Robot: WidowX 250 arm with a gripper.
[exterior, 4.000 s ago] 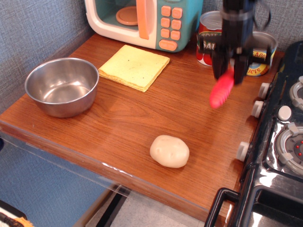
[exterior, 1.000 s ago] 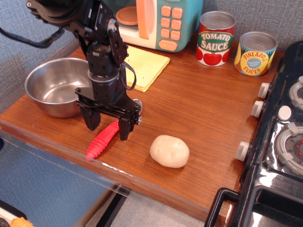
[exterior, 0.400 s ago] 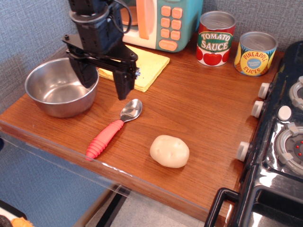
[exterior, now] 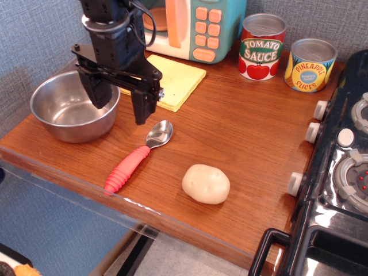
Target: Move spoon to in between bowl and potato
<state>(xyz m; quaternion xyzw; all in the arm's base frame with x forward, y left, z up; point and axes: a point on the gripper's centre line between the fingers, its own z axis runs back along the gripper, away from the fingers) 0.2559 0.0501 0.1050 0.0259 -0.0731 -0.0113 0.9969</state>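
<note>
Red-pink ribbed plastic and a shiny metal scoop make up the small spoon (exterior: pixel 136 158), which I see lying flat on the brown wooden counter (exterior: pixel 241 132), right of the round stainless-steel bowl (exterior: pixel 75 104) and left of the pale beige oval potato (exterior: pixel 206 183), touching neither. Its handle points toward the counter's front edge. My black gripper (exterior: pixel 119 109) hangs above the bowl's right rim, up and to the left of the spoon's scoop end, jaws spread wide and holding nothing. A yellow square cloth (exterior: pixel 167 79) lies behind it.
</note>
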